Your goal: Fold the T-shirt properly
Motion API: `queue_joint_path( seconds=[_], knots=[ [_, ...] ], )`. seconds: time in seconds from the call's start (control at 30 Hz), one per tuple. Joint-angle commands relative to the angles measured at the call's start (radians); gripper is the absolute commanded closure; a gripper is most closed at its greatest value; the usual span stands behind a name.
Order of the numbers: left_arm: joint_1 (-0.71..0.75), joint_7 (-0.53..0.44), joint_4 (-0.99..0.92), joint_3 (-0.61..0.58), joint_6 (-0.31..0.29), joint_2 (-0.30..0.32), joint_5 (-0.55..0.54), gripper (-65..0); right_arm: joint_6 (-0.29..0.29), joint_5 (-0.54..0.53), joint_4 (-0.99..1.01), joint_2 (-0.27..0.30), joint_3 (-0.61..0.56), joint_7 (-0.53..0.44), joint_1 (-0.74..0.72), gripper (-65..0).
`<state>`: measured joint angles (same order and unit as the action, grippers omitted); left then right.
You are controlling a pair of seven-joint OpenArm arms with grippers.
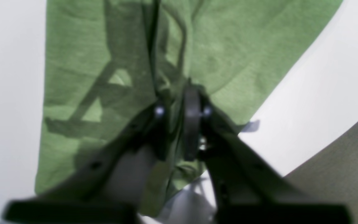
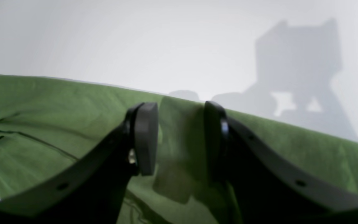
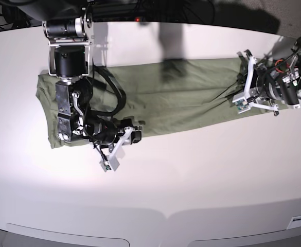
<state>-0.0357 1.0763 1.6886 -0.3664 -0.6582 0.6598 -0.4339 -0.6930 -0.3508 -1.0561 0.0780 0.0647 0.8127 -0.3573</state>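
The green T-shirt [image 3: 181,98] lies as a long narrow strip across the white table [image 3: 191,175]. At the strip's right end my left gripper [image 3: 239,88] is shut on the cloth. In the left wrist view a bunch of T-shirt [image 1: 244,46] is pinched between the fingers of the left gripper [image 1: 176,124], close to the shirt's corner. My right gripper [image 3: 136,133] is at the strip's near edge, left of the middle. In the right wrist view the right gripper [image 2: 180,140] stands open, jaws apart astride the T-shirt [image 2: 57,109] edge, with cloth showing in the gap.
The table's rounded front edge [image 3: 165,216] runs along the bottom of the base view. Dark cables and equipment [image 3: 155,10] sit behind the far edge. Grey floor [image 1: 346,161] shows beyond the table edge in the left wrist view.
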Motion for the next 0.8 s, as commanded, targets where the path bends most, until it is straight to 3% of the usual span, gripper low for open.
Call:
queue_joint_path(
  seconds=[0.0, 0.23, 0.4, 0.6, 0.77],
  knots=[
    [-0.014, -0.009, 0.013, 0.010, 0.000, 0.014, -0.004, 0.0, -0.005, -0.019, -0.015, 0.003, 0.002, -0.018, -0.027, -25.3],
    [-0.014, 0.001, 0.014, 0.010, 0.000, 0.014, -0.003, 0.0, -0.005, -0.019, -0.015, 0.003, 0.002, -0.019, -0.027, -25.3],
    [-0.014, 0.061, 0.043, 0.010, 0.000, 0.015, -0.013, 0.0, -0.005, -0.019, -0.015, 0.010, 0.002, -0.020, -0.028, -25.3],
    [-0.014, 0.140, 0.102, 0.010, 0.000, 0.062, -0.179, 0.0, -0.005, -0.019, -0.015, 0.017, 0.002, -0.023, -0.028, -25.3],
    [-0.014, 0.137, 0.119, 0.010, 0.000, 0.109, -0.229, 0.0, -0.005, -0.019, -0.015, 0.016, 0.002, -0.023, -0.028, -25.3]
  ],
)
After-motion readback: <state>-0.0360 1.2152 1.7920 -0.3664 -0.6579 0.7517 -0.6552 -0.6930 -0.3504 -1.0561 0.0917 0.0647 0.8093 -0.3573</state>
